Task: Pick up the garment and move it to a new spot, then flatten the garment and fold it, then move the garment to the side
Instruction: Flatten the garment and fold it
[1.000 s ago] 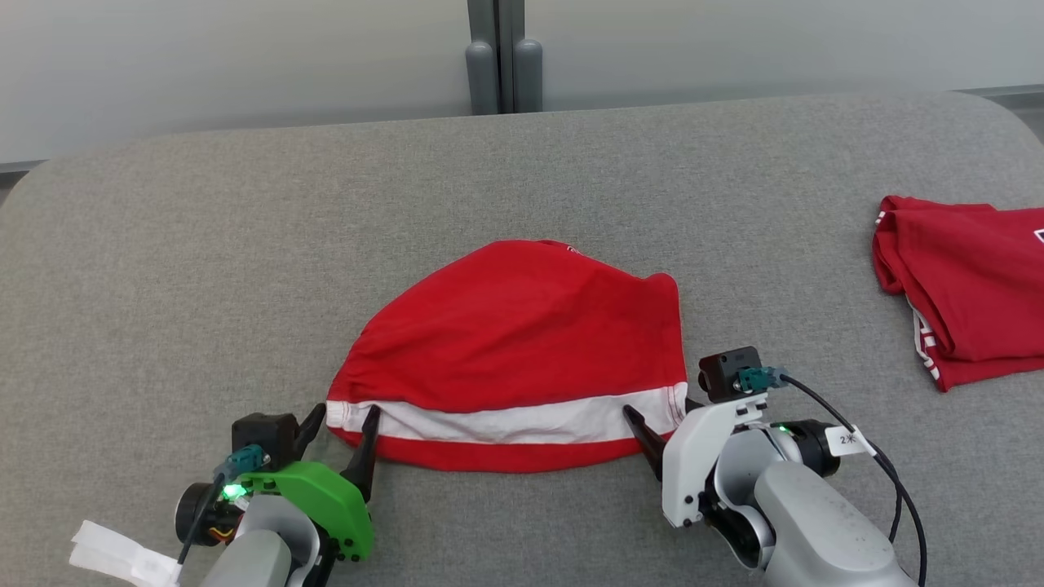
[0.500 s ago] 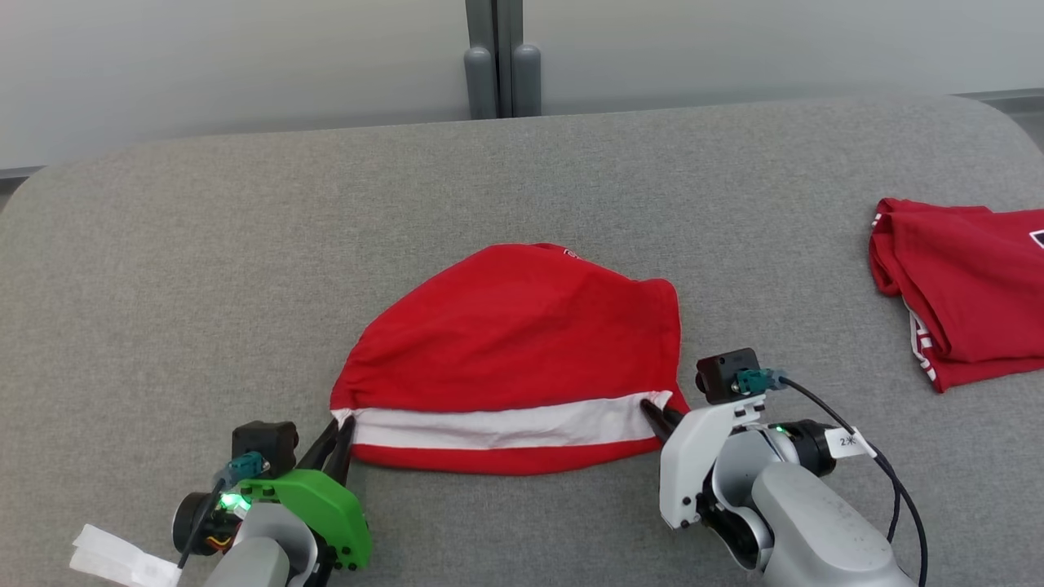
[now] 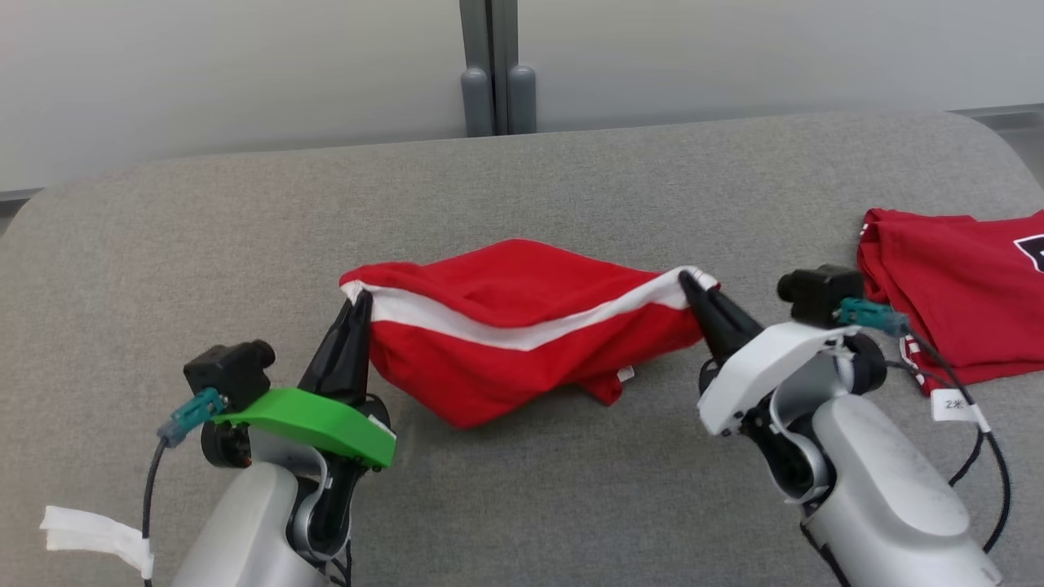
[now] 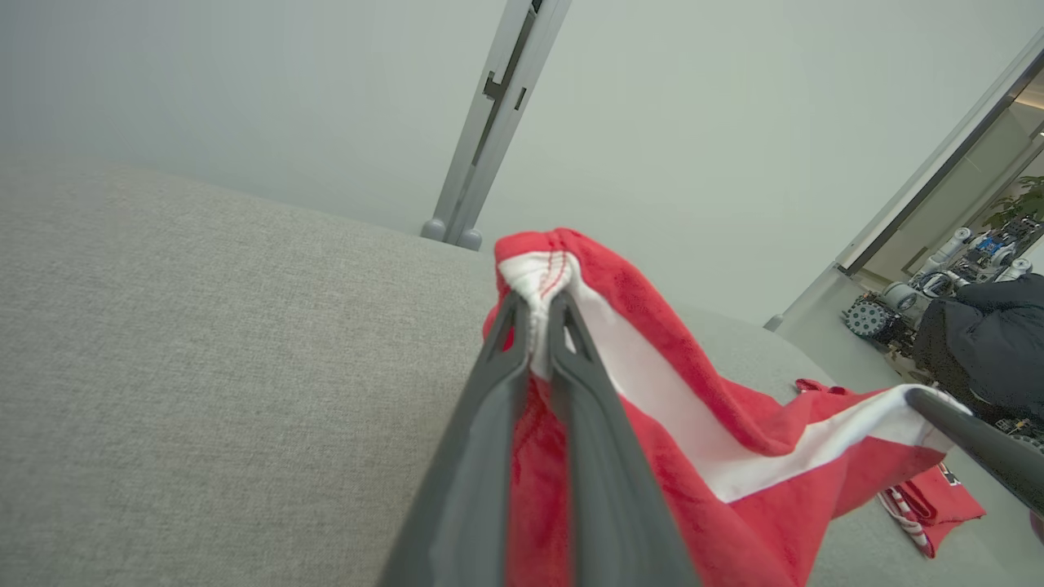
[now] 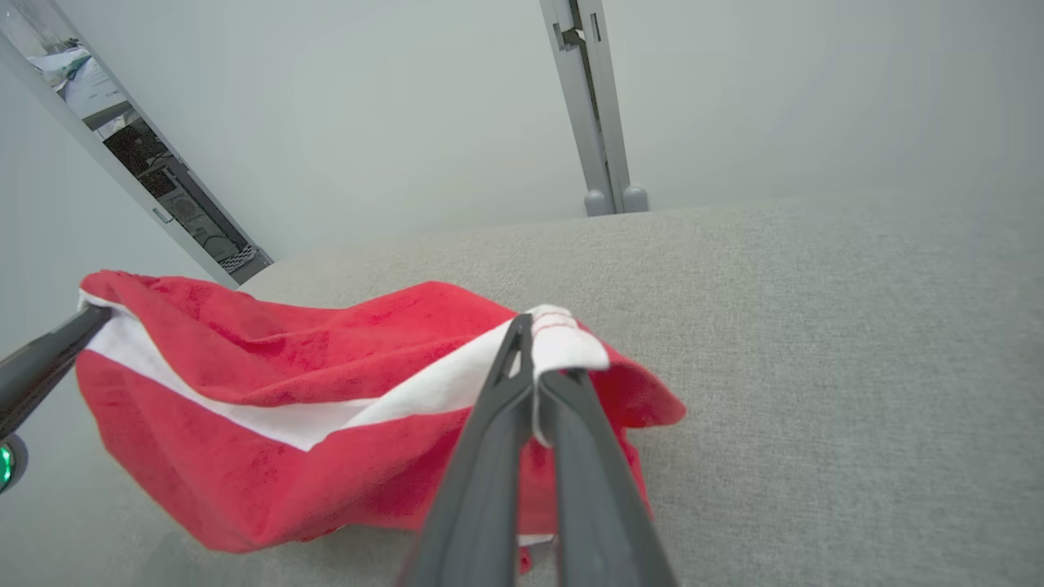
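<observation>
Lifting the red garment [image 3: 506,359] by its white-striped hem, left gripper [image 3: 359,300] and right gripper [image 3: 690,282] keep jaws clenched on its corners. Flat moments ago, it now hangs above the bench [image 3: 571,179], likely to be moved and flattened before the fold.

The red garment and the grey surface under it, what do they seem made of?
Red garment: soft matte knit, probably cotton jersey; it sags and creases, with a stitched white band. Grey surface: matte woven upholstery-like fabric, going by its fine speckled weave.
</observation>
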You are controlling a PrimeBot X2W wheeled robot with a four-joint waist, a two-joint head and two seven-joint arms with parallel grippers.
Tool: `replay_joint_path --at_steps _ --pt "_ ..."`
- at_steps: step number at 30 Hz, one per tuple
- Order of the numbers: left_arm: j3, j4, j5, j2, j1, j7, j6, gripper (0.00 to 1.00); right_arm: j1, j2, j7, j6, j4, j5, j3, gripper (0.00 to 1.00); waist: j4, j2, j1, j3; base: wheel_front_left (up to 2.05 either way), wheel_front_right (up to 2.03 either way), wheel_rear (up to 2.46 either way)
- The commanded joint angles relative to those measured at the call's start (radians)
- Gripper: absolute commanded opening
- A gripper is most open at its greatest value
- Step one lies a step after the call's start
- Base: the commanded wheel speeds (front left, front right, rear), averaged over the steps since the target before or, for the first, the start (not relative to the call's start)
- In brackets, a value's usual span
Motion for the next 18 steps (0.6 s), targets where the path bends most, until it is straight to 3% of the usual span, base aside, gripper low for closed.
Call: replay_joint_path --at_steps 1,11,18 --pt "-0.002 -0.04 -0.022 0.012 -0.016 0.011 -0.004 0.0 0.008 -0.019 -0.005 -0.002 -0.043 0.003 -0.017 0.0 -0.01 -0.0001 0.0 -0.005 0.0 0.0 0.0" --pt "0.0 -0.297 -0.162 0.01 -0.151 0.155 -0.003 0.0 -0.063 -0.093 0.098 -0.002 -0.387 -0.007 -0.121 0.0 -0.078 -0.0001 0.0 0.028 0.0 0.0 0.0" --pt "0.055 -0.293 -0.175 0.022 -0.358 0.203 0.036 0.0 -0.283 -0.129 0.186 -0.001 -0.364 -0.023 -0.096 0.0 -0.144 -0.0001 0.0 0.174 0.0 0.0 0.0"
